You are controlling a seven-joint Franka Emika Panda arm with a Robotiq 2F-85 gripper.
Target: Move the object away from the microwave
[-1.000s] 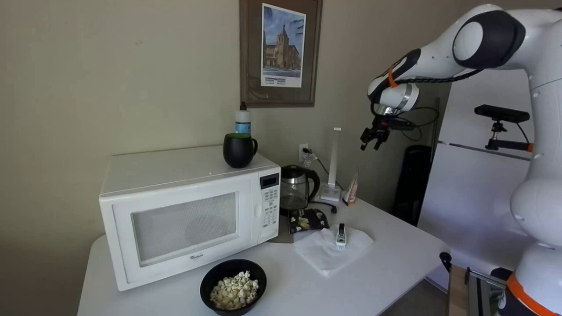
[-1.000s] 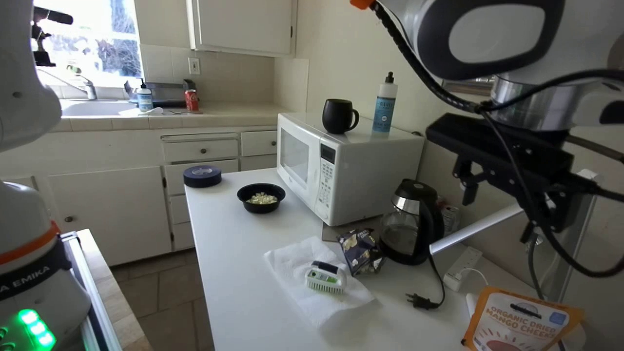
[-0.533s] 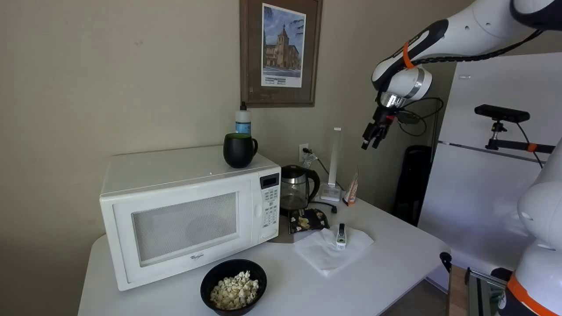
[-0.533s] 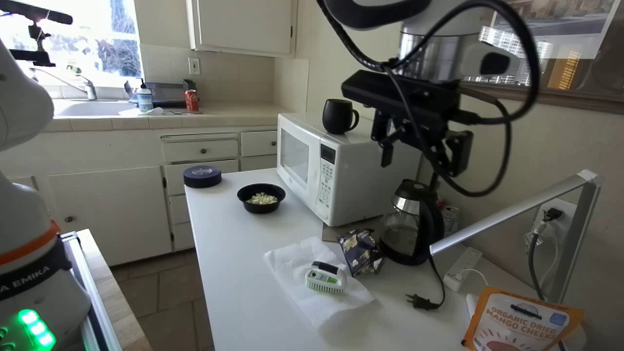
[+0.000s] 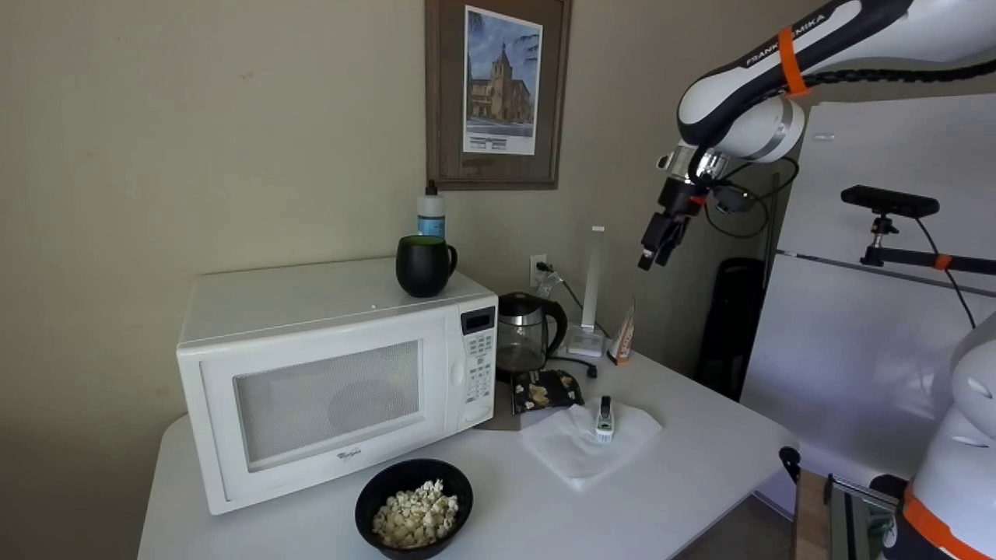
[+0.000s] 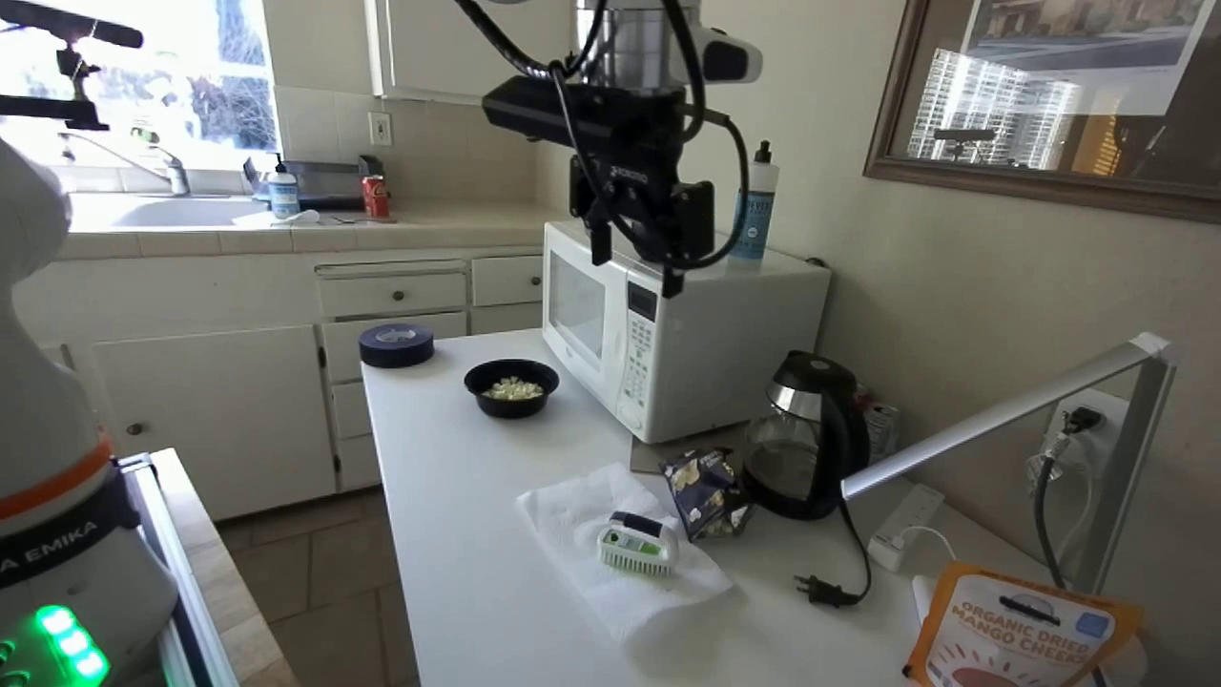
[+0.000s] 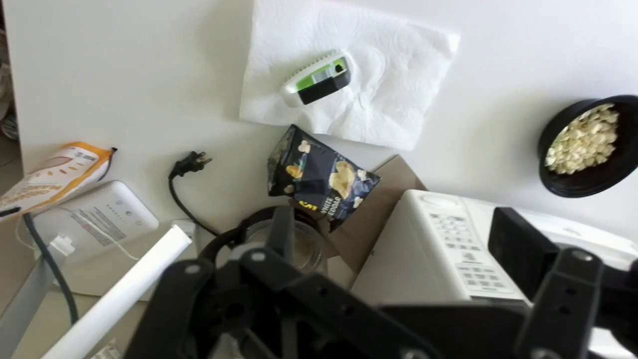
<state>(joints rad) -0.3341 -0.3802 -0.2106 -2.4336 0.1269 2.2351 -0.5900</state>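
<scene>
The object, an upright orange and white pouch of dried mango [image 6: 1025, 630], stands at the table's end beyond the lamp base. It shows edge-on in an exterior view [image 5: 622, 340] and at the left of the wrist view [image 7: 60, 172]. The white microwave [image 5: 327, 397] stands away from it, with the kettle between; it also shows in an exterior view [image 6: 734, 334] and the wrist view [image 7: 408, 259]. My gripper [image 6: 637, 267] is open and empty, high above the table; it also shows in an exterior view [image 5: 654, 259]. Its fingers are wide apart in the wrist view [image 7: 401, 239].
A glass kettle [image 6: 801, 439], a dark snack bag [image 6: 708, 491], a lamp [image 6: 1002, 410] and a plug [image 6: 826, 592] lie between microwave and pouch. A brush [image 6: 637, 544] rests on a paper towel [image 6: 572, 510]. A mug [image 5: 424, 267] and bottle [image 5: 430, 211] top the microwave. A popcorn bowl [image 5: 459, 498] stands in front.
The arm has swung; in an exterior view the gripper moved left, from over the lamp to in front of the microwave's top, and turned. It stays open. The objects have not moved.
</scene>
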